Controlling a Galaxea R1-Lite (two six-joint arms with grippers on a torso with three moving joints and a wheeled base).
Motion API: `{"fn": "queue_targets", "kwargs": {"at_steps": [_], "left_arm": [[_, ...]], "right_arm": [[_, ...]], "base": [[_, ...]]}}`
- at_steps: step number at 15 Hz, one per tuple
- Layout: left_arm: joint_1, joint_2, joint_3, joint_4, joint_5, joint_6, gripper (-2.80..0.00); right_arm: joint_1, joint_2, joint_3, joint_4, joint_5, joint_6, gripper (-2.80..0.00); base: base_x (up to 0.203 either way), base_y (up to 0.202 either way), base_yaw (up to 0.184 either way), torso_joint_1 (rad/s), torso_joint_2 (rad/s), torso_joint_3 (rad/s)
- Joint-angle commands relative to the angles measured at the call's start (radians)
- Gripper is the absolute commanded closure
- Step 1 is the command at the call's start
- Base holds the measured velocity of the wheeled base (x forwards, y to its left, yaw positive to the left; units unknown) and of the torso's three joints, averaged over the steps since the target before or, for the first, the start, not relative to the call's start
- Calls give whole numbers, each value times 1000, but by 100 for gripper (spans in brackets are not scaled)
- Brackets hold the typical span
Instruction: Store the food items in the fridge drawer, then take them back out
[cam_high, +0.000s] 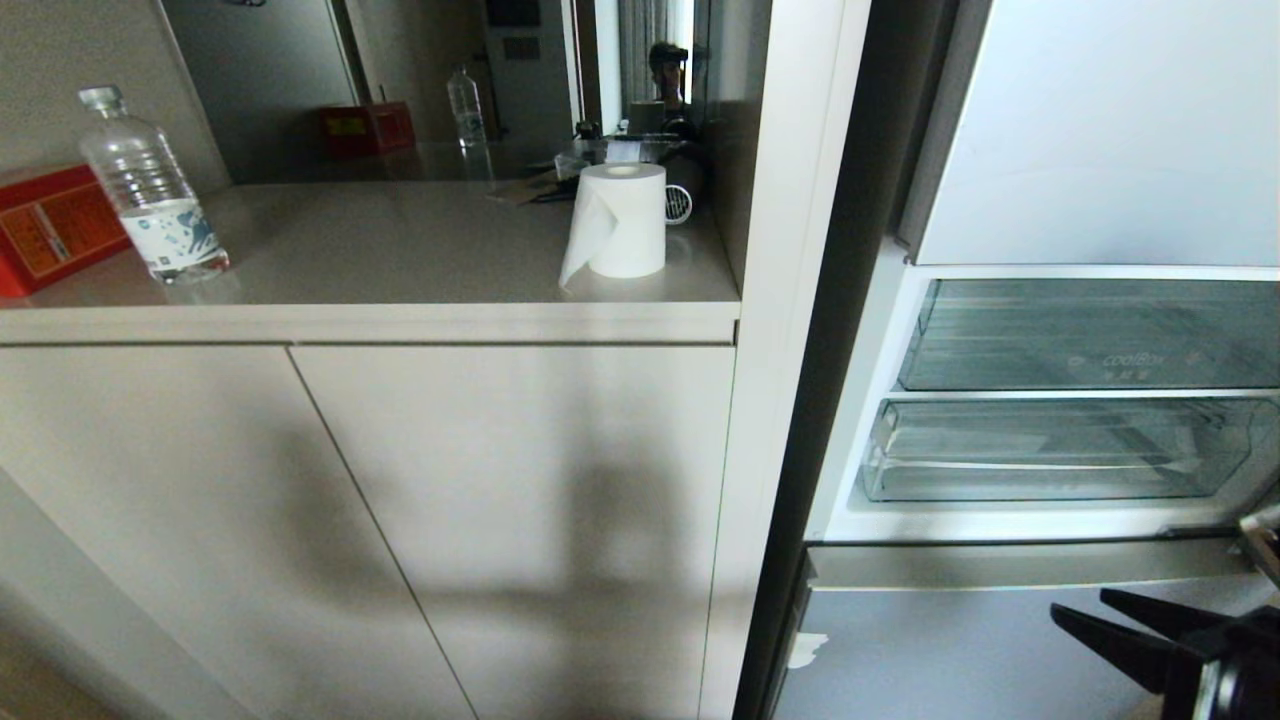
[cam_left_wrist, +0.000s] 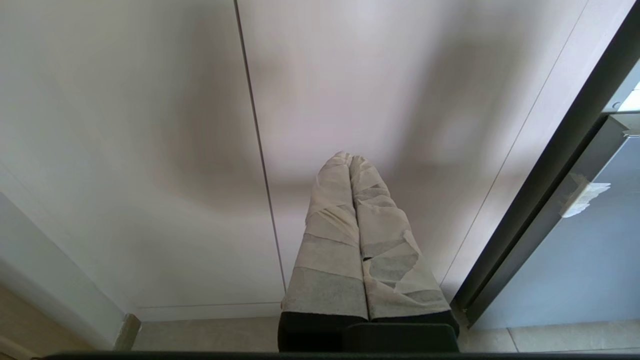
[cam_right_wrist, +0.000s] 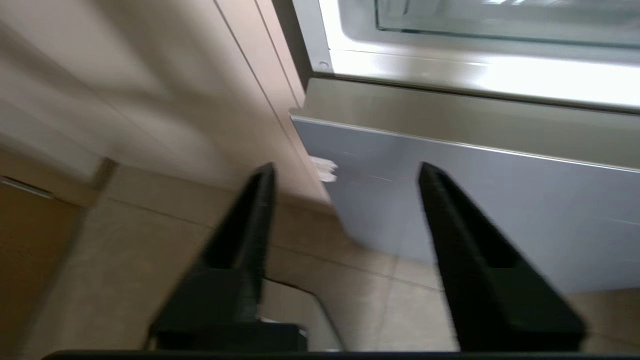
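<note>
On the far left a red box and a clear water bottle stand near the front edge of the desk, out of the way of the fridge work; a paper roll sits upright near the desk's right end, close to the dark items behind it that are too dim to name. A mirror-like panel above repeats the bottle and box and shows part of a person, cut off by the frame.

The left end effector hangs low before the cabinet doors, its taped fingers pressed together with nothing between them — parked, by the look of it.

To the right the fridge stands open. A clear bin with faint lettering sits above the fridge drawer, which is pushed in and appears empty through its clear front; its right end runs off the frame. No food items show anywhere, so where they lie cannot be told.

The right end effector sits at the bottom right corner, below the drawer and in front of the blue-grey lower panel, its dark fingers spread apart and holding nothing — likely readied to reach for the drawer lip. Its wrist view is smeared, and the arm itself is mostly out of frame.
</note>
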Motion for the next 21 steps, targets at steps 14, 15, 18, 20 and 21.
{"fn": "queue_targets", "kwargs": {"at_steps": [14,15,18,20,21], "left_arm": [[0,0,0,0,0,0,0],[0,1,0,0,0,0,0],[0,0,0,0,0,0,0],[0,1,0,0,0,0,0],[0,1,0,0,0,0,0]], "right_arm": [[101,787,-199,-799,-171,-41,-280],[119,801,-212,-799,-180,-40,-280],[150,853,-263,-800,-284,-39,-280],[155,850,-258,-801,-297,-36,-280],[155,846,-258,-801,-305,-36,-280]], "base": [[0,0,0,0,0,0],[0,0,0,0,0,0],[0,0,0,0,0,0],[0,0,0,0,0,0],[0,0,0,0,0,0]]}}
